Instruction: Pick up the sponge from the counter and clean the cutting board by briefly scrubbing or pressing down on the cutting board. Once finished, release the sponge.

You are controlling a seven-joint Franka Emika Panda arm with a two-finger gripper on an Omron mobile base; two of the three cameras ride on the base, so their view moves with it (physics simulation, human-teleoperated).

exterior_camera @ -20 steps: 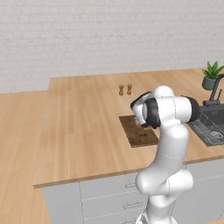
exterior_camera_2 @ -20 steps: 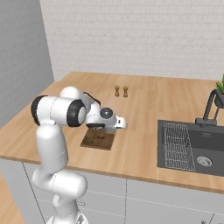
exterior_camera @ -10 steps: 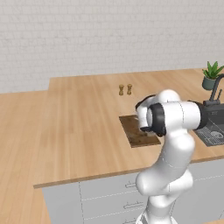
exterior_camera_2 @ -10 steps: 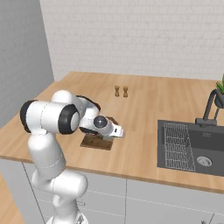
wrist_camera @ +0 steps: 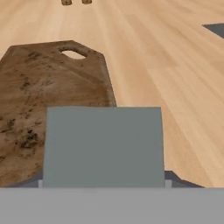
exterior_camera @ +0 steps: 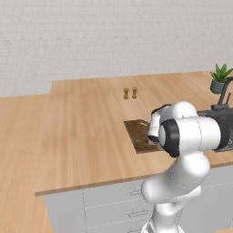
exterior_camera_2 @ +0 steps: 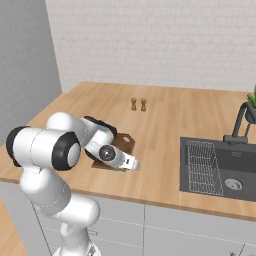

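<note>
– Counter (exterior_camera: 82,132) holds what, left to right?
– Cutting board (wrist_camera: 48,100), long axis running away from the hand; sponge (wrist_camera: 104,146) pinched in the gripper (exterior_camera_2: 131,163), hanging past the board's right edge. Scrubbing needs a leftward shift.

- Cutting board (exterior_camera: 142,135): dark brown, flat on the counter (exterior_camera: 82,132), partly hidden by the arm.
- Two small wooden shakers (exterior_camera: 130,93): upright, behind the board.
- Potted plant (exterior_camera: 220,77): far right.
</note>
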